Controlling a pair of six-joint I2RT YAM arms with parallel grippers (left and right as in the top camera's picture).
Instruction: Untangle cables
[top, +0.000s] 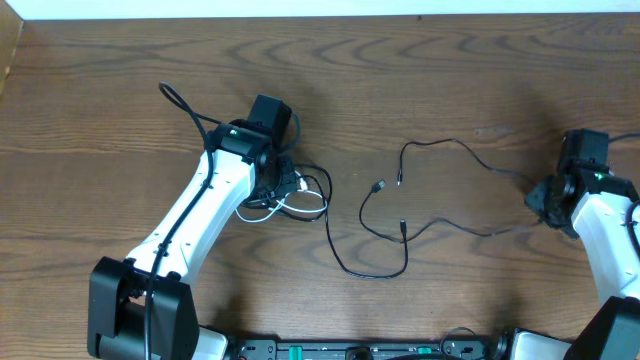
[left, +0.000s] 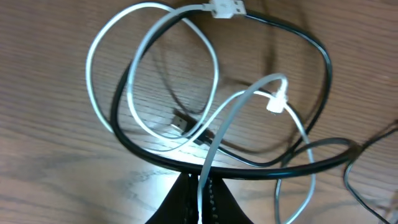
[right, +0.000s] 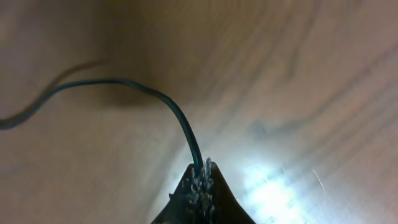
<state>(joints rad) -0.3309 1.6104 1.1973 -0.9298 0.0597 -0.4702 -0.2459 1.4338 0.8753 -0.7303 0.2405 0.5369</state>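
Note:
A white cable (left: 109, 37) lies in loops on the wooden table, tangled with a black cable (left: 323, 68) that curves round and under it. My left gripper (left: 202, 186) is shut on a strand of the white cable, with the black loop lying just past its fingertips. A white plug (left: 277, 102) and a small black plug (left: 181, 121) sit inside the loops. Overhead, the left gripper (top: 280, 190) is over this tangle (top: 305, 208). Another black cable (top: 470, 155) winds across the table to my right gripper (top: 548, 200). The right gripper (right: 202, 169) is shut on that black cable (right: 168, 102).
Loose black plug ends (top: 378, 186) lie mid-table among the cables' bends. The left arm's own thick black lead (top: 185, 105) arcs behind it. The table's back edge (top: 320, 18) meets a white wall. Both arm bases stand at the front edge.

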